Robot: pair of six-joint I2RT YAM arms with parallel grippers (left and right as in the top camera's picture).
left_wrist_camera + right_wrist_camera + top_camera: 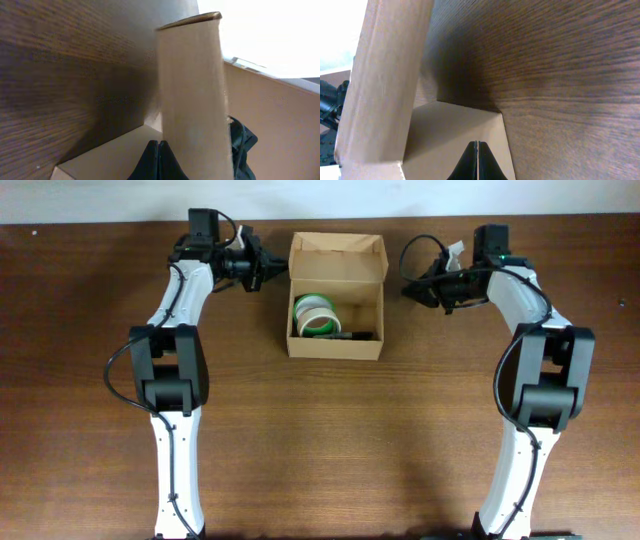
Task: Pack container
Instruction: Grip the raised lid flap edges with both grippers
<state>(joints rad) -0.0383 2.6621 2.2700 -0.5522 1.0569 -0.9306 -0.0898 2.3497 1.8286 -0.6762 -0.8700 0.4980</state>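
The container (335,348) is an open tan cardboard box at the middle back of the table, its lid flap (337,245) standing up at the far side. Inside lie a green and a white tape roll (315,315) and a small black item (362,335). My left gripper (270,268) is shut and empty, its tips pointing at the box's left wall (110,155), with the raised flap (192,90) beside them. My right gripper (410,288) is shut and empty, a little off the box's right wall (455,125). The fingertips show in the left wrist view (159,146) and the right wrist view (476,146).
The dark wooden table (330,450) stretches toward the front. Both arm bases stand at the front edge, left (175,510) and right (510,510). A pale wall or floor strip runs behind the table's far edge (100,200).
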